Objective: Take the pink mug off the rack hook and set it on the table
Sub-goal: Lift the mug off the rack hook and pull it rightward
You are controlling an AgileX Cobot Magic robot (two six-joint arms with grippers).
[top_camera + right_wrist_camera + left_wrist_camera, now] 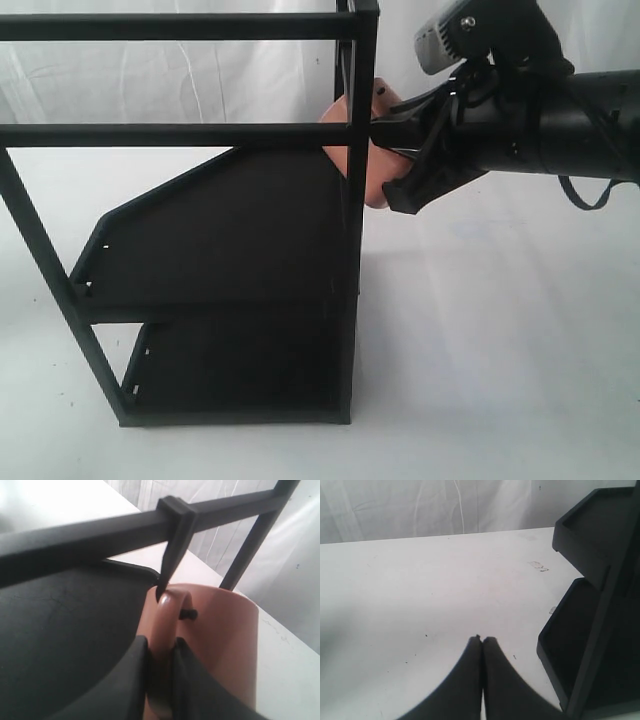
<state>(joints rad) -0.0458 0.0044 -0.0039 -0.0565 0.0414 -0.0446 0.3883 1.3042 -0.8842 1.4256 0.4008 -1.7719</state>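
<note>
Rack post (359,250), crossbar (170,135) hard against pink mug (374,175) — open table (500,350) beside rack

The pink mug (225,645) looks glossy, smooth ceramic, the rack (220,250) matt black metal, the table (500,350) smooth matt white.

Mug (373,180) on hook (189,614) at right post of rack (230,235), above table (500,350)

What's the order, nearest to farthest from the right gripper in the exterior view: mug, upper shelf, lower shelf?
1. The mug, held by its handle in the right gripper.
2. The upper shelf, below and to the left.
3. The lower shelf, farther down still.
</note>
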